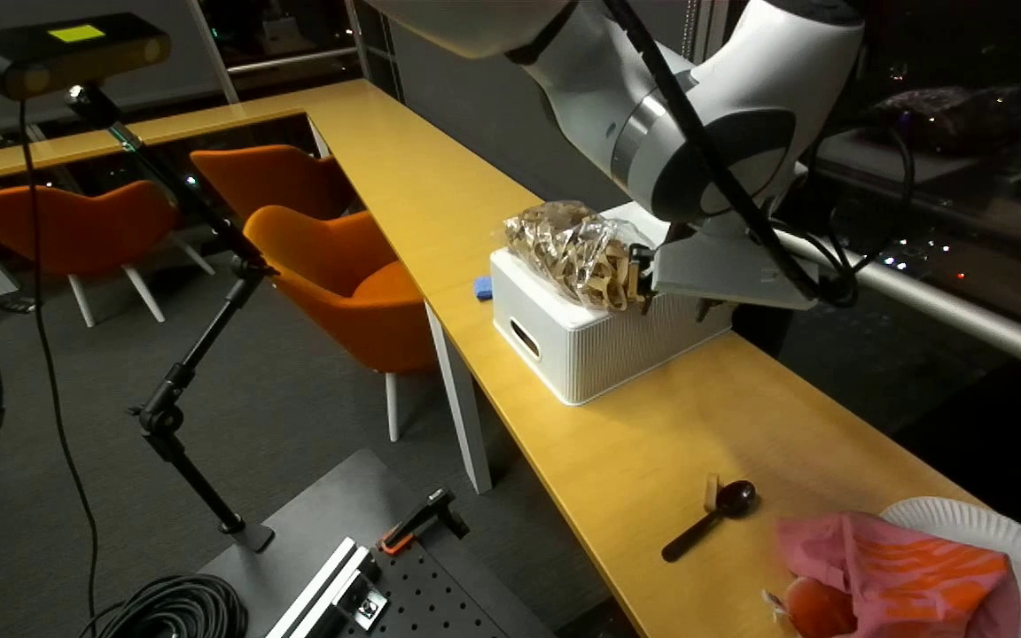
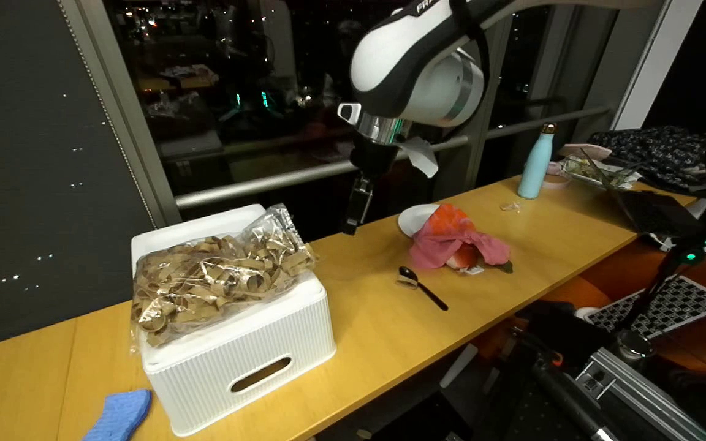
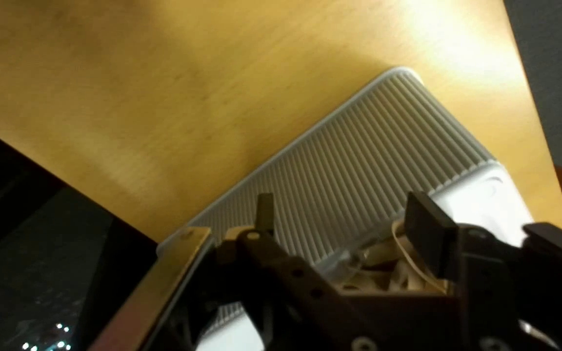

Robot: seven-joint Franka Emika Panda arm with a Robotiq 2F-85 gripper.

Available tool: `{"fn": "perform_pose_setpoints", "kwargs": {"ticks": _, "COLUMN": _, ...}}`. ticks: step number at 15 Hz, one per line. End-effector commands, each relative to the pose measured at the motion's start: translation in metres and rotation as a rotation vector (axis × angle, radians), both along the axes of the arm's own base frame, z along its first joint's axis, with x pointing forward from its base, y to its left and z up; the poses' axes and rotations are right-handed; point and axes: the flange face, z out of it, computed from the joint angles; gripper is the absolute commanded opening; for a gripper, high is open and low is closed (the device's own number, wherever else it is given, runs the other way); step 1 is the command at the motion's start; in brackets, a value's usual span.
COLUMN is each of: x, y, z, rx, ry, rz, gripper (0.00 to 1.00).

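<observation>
My gripper shows in the wrist view with its two dark fingers wide apart and nothing held between them. In an exterior view, the gripper points down, beside the white ribbed box and apart from it. A clear plastic bag of curled brown paper strips lies on the box's lid. The bag and the box's ribbed side show beyond the fingers in the wrist view. In an exterior view, the gripper overlaps the bag's edge.
On the wooden table lie a black spoon, a small tan piece, a pink and orange cloth over a red object, and a white plate. A blue cloth lies beside the box. A light-blue bottle stands farther off. A metal rail runs behind.
</observation>
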Motion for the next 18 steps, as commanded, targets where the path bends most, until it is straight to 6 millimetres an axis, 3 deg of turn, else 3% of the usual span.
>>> {"fn": "perform_pose_setpoints", "kwargs": {"ticks": 1, "x": -0.001, "y": -0.025, "z": -0.022, "rx": -0.091, "ry": 0.06, "rz": -0.059, "gripper": 0.81}}
{"fn": "perform_pose_setpoints", "kwargs": {"ticks": 2, "x": 0.002, "y": -0.032, "z": -0.033, "rx": -0.11, "ry": 0.073, "rz": -0.068, "gripper": 0.87}}
{"fn": "perform_pose_setpoints", "kwargs": {"ticks": 4, "x": 0.009, "y": -0.04, "z": -0.054, "rx": -0.121, "ry": 0.106, "rz": -0.093, "gripper": 0.84}}
{"fn": "perform_pose_setpoints", "kwargs": {"ticks": 8, "x": 0.03, "y": -0.044, "z": -0.085, "rx": -0.106, "ry": 0.152, "rz": -0.083, "gripper": 0.95}}
{"fn": "perform_pose_setpoints", "kwargs": {"ticks": 12, "x": 0.056, "y": -0.051, "z": -0.082, "rx": -0.151, "ry": 0.132, "rz": -0.103, "gripper": 1.0}}
{"fn": "perform_pose_setpoints", "kwargs": {"ticks": 13, "x": 0.041, "y": -0.047, "z": -0.089, "rx": -0.121, "ry": 0.128, "rz": -0.095, "gripper": 1.0}}
{"fn": "perform_pose_setpoints", "kwargs": {"ticks": 18, "x": 0.042, "y": -0.046, "z": -0.093, "rx": -0.121, "ry": 0.133, "rz": -0.095, "gripper": 1.0}}
